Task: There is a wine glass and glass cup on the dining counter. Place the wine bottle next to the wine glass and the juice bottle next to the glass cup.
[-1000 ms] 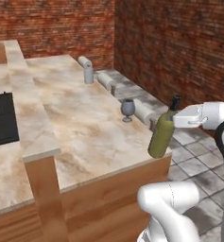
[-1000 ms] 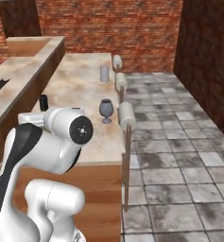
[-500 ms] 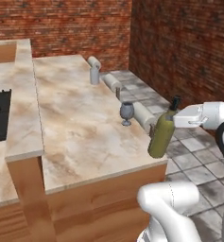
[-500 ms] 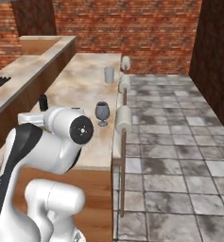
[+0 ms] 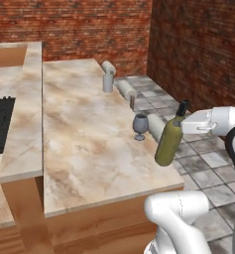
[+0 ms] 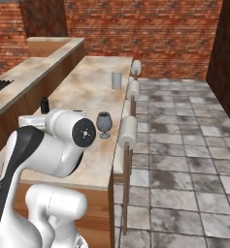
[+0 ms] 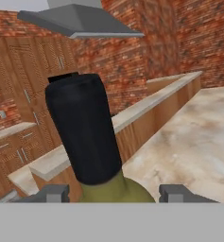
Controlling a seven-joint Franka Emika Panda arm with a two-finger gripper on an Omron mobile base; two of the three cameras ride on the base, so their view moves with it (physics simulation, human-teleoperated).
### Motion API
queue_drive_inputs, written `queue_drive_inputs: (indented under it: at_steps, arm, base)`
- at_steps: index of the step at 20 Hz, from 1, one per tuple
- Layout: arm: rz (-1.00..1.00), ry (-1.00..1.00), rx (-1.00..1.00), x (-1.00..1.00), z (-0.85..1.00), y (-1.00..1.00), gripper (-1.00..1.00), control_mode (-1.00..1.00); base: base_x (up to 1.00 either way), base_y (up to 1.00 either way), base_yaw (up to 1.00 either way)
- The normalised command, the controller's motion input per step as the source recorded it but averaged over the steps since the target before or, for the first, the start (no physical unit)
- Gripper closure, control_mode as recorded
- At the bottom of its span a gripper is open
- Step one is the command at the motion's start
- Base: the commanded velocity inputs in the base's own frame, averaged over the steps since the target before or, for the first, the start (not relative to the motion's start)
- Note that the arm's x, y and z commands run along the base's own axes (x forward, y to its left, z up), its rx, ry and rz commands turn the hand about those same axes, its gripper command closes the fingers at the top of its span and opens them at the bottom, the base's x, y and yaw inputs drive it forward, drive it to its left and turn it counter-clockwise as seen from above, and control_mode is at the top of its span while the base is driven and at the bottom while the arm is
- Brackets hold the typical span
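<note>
The gripper (image 5: 184, 124) holds the wine bottle (image 5: 169, 140) by its neck, jaws pinching it from both sides. In the hand view the two fingertips (image 7: 54, 193) sit at either side of the bottle's olive shoulder, with its dark top (image 7: 85, 127) rising between them. The bottle leans a little, its top toward the hand, and its body stands over the near right edge of the counter (image 5: 89, 144), close to the near right corner. Whether its base touches the stone or hangs above it I cannot tell.

Just beyond the bottle, near the same right edge, the wine glass (image 5: 140, 126) stands upright on the counter; bottle and glass are close but apart. In the right base view the glass (image 6: 104, 124) is beside the arm's dark joint, close to the edge where the stools stand.

Farther along the right edge, well apart from the wine glass, the cup (image 5: 108, 82) stands upright. The right base view shows it (image 6: 116, 80) near the far end of the counter.

Left of the lower top runs the raised tier (image 5: 25, 114), and a brick wall (image 5: 74, 30) closes the room behind.
</note>
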Motion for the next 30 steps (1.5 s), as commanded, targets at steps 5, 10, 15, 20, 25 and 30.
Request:
queue_drive_inputs:
  at_steps: [5, 10, 15, 20, 25, 30]
  arm:
    - [0.00, 0.00, 0.00, 0.00, 0.00, 0.00, 1.00, 1.00]
    - [0.00, 0.00, 0.00, 0.00, 0.00, 0.00, 1.00, 1.00]
    - [0.00, 0.00, 0.00, 0.00, 0.00, 0.00, 1.00, 1.00]
    - [0.00, 0.00, 0.00, 0.00, 0.00, 0.00, 1.00, 1.00]
    - [0.01, 0.00, 0.00, 0.02, 0.00, -0.01, 1.00, -1.00]
    - [0.09, 0.00, 0.01, 0.17, 0.00, -0.17, 1.00, -1.00]
  base:
    - [0.04, -0.06, 0.01]
    - [0.00, 0.00, 0.00]
    - [0.00, 0.00, 0.00]
    - [0.00, 0.00, 0.00]
    - [0.01, 0.00, 0.02]
    - [0.00, 0.00, 0.00]
